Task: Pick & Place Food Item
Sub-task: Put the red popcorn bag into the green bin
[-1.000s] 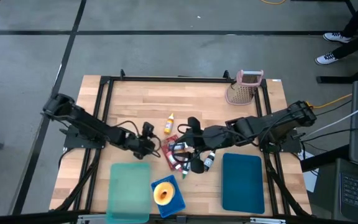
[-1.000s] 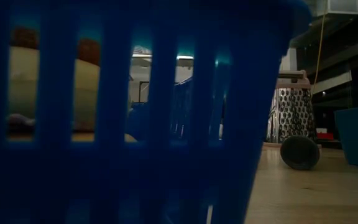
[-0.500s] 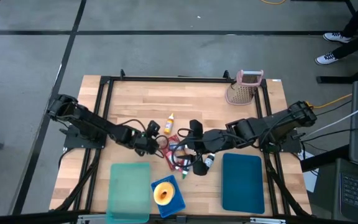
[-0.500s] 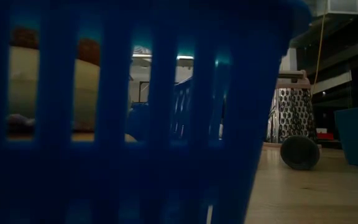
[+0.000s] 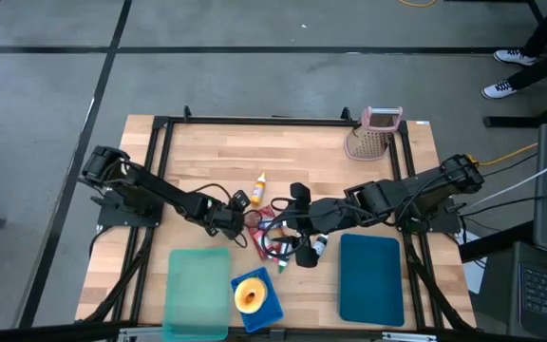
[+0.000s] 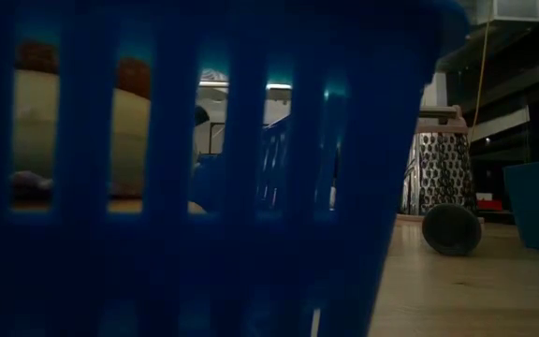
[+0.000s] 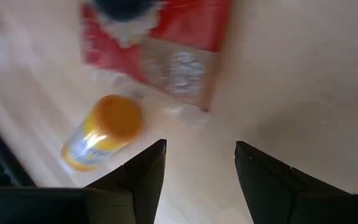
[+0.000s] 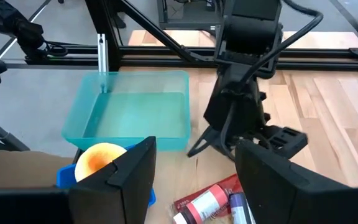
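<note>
At tabletop (image 5: 207, 152) centre, left gripper (image 5: 242, 217) nears the red packet (image 7: 166, 37), jaws half open, empty. Right gripper (image 5: 288, 236) waits beside, jaws half open; nothing yet grasped.

No legible text on any item.

Pale, smooth wooden plank tabletop (image 5: 207, 152); beside the left gripper (image 7: 197, 163), a glossy red plastic packet (image 7: 166, 37); translucent teal plastic tray (image 8: 135, 115)

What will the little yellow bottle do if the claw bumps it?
The little yellow bottle looks round and stands upright, so it would probably tip or slide. It seems small, so likely light. The open left claw hangs near it, not touching.
</note>
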Action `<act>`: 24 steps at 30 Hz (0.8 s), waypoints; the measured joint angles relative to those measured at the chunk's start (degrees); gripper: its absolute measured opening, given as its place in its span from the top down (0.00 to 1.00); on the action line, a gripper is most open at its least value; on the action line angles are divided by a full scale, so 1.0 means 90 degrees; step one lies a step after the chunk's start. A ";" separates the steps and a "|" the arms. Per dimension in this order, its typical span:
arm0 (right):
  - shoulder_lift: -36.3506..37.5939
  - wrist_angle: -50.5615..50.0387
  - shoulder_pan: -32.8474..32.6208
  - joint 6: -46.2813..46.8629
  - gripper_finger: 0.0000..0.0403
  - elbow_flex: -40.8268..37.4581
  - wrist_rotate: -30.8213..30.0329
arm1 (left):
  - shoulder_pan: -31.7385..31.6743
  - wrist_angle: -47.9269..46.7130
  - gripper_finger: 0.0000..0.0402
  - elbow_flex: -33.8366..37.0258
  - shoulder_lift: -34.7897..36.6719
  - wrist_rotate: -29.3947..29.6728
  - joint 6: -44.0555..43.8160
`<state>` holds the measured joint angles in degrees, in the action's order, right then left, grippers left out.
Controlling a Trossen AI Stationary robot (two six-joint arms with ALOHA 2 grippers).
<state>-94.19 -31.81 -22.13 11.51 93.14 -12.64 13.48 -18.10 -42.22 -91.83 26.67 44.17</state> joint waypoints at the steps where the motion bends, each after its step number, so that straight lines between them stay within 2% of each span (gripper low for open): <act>1: 0.0000 -0.0027 0.0000 -0.0001 0.46 0.0000 0.0000 | 0.0002 0.0071 0.53 0.0000 -0.0058 -0.0073 0.0068; 16: 0.0000 -0.0093 0.0000 0.0121 0.46 0.0000 -0.0049 | 0.0019 0.1196 0.54 0.0000 -0.0316 -0.0264 0.0230; 20: 0.0000 -0.0093 0.0000 0.0121 0.46 0.0000 -0.0049 | -0.0012 0.1437 0.61 0.0000 -0.0374 0.0114 0.0232; 24: 0.0000 -0.0093 0.0000 0.0119 0.46 0.0000 -0.0049 | -0.0112 0.1475 0.73 0.0002 -0.0545 0.0040 0.0216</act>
<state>-94.19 -32.64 -22.13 12.58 93.14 -13.08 12.47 -4.83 -42.20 -96.74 27.03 46.12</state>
